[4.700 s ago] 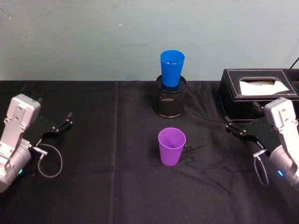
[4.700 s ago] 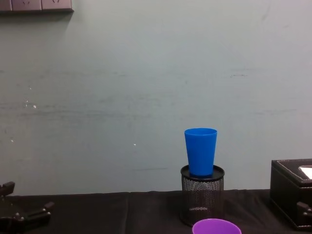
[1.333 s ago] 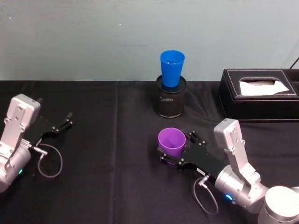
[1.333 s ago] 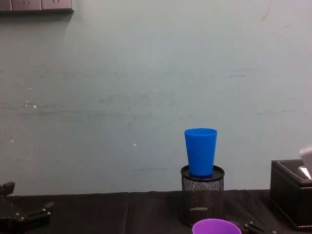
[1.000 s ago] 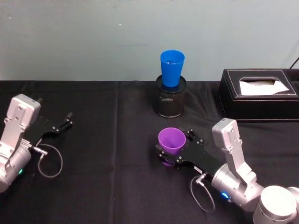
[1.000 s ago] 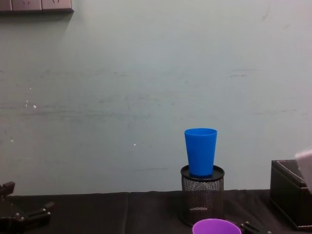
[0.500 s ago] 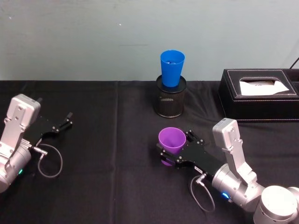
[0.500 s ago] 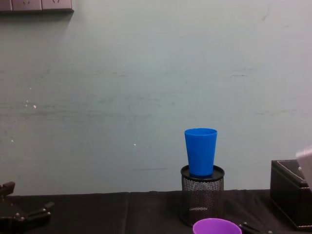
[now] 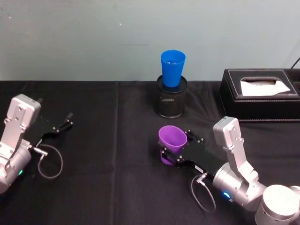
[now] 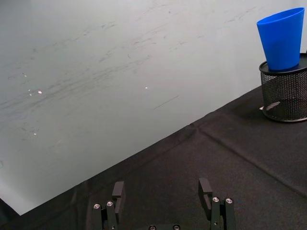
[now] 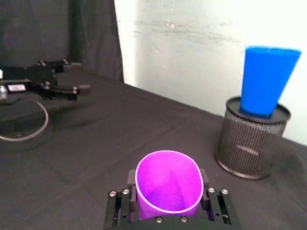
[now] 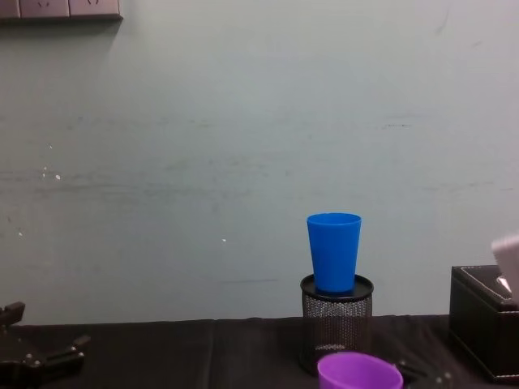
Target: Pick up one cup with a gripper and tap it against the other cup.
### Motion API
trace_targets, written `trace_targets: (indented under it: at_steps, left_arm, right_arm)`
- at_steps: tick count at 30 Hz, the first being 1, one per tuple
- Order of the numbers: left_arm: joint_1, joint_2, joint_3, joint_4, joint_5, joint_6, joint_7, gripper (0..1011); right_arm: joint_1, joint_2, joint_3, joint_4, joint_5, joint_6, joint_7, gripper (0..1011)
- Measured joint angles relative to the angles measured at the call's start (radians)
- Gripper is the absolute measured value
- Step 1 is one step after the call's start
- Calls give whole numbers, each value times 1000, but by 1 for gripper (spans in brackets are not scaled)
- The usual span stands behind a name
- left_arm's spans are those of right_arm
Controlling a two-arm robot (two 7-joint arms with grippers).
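Right pincer [image 9: 174, 144], arm stretched low leftward, clamps the tilted purple cup [image 9: 171, 136]; left pincer [image 9: 69, 120] parked, fingers apart.

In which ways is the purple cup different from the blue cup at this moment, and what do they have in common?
The purple cup is clamped in the right gripper, low down; the blue cup stands free on the black mesh holder, higher and farther back. The purple cup leans, its rim squeezed oval; the blue cup is upright. Both are smooth, tapered tumblers, mouths up. The left gripper idles, open, far left.
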Motion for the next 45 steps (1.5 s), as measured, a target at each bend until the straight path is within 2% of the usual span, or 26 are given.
trace_targets:
  at_steps: [5, 11, 17, 23, 45]
  left_arm:
    - [0, 0, 0, 0, 0, 0, 0, 1000]
    - [0, 0, 0, 0, 0, 0, 0, 1000]
    - [0, 0, 0, 0, 0, 0, 0, 1000]
    - [0, 0, 0, 0, 0, 0, 0, 1000]
    - [0, 0, 0, 0, 0, 0, 0, 1000]
  right_arm:
    - [-8, 15, 20, -83, 0, 61, 5, 721]
    - [-13, 34, 60, -203, 23, 182, 9, 721]
    - [0, 51, 88, -280, 27, 265, 17, 721]
    - [16, 59, 98, -314, 20, 315, 18, 721]
    - [15, 59, 104, -321, 18, 326, 17, 721]
